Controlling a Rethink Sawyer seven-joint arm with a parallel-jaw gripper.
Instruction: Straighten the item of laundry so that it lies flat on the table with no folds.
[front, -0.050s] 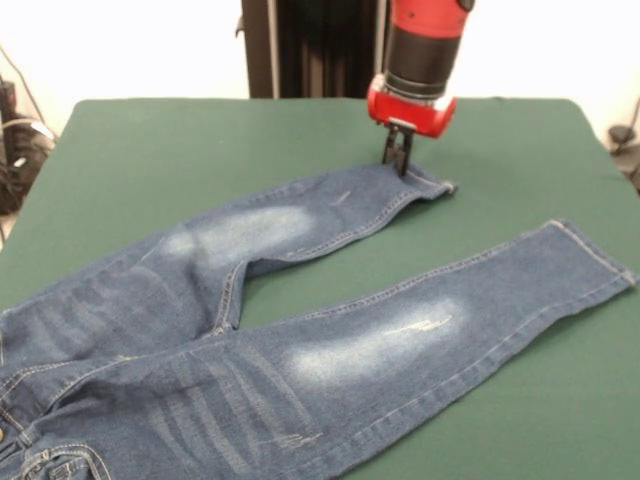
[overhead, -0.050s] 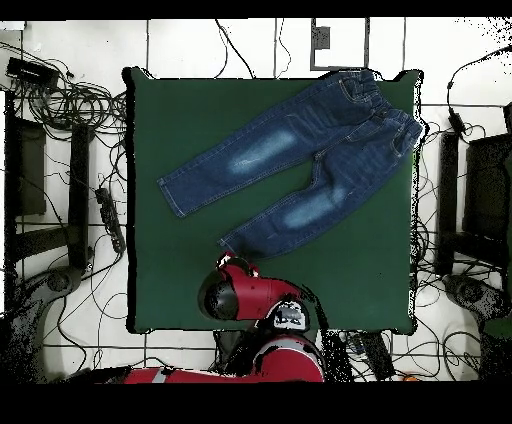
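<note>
the jeans (front, -0.050s: 300, 330) are spread on the green desk (front, -0.050s: 150, 150) with both legs out in a v. in the front view the waistband is cut off at the near left corner and the hems point to the right, one leg ending far and centre-right, the other reaching the right edge. the gripper (front, -0.050s: 398, 160) is seen standing straight down at the far leg's hem, its dark tips drawn close together and touching or nearly touching the cuff; whether denim is actually pinched between them cannot be told. the relation that matters is this: the leg's long axis runs from the gripper towards the near left, so the cloth lies on that side of the gripper and open desk on the other. it is judged that a pull away from the waistband, along that axis, would take out remaining slack. creases are seen near the crotch.
</note>
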